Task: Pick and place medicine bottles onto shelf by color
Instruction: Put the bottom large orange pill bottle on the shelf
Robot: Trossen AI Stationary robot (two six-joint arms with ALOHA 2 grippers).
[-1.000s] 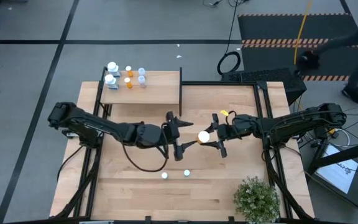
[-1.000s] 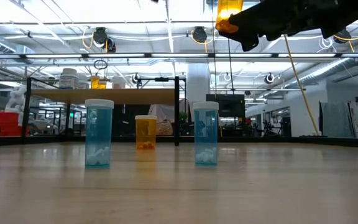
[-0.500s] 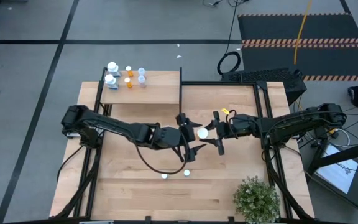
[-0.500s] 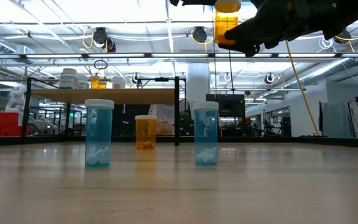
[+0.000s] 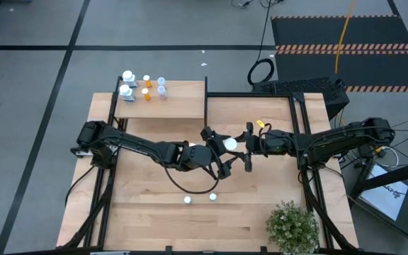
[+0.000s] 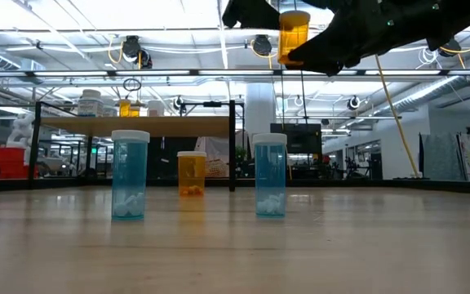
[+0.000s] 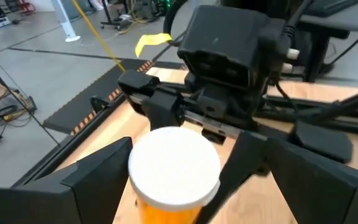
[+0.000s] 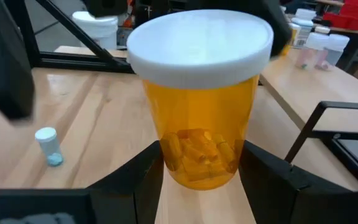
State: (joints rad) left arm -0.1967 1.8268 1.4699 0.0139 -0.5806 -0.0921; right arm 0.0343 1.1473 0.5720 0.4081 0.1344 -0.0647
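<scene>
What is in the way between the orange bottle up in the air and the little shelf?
Nothing visible blocks it. The right end effector holds the orange bottle above mid-table, with the left end effector open around it. The shelf lies toward the far left corner; its black upright panel stands at the inner end, but the bottle is carried high.

Shelf bottles (image 5: 144,86) — colours too small

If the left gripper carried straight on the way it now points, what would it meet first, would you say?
Most likely the orange bottle held up by the right gripper: it sits between the left gripper's open fingers, with the right gripper directly behind it.
</scene>
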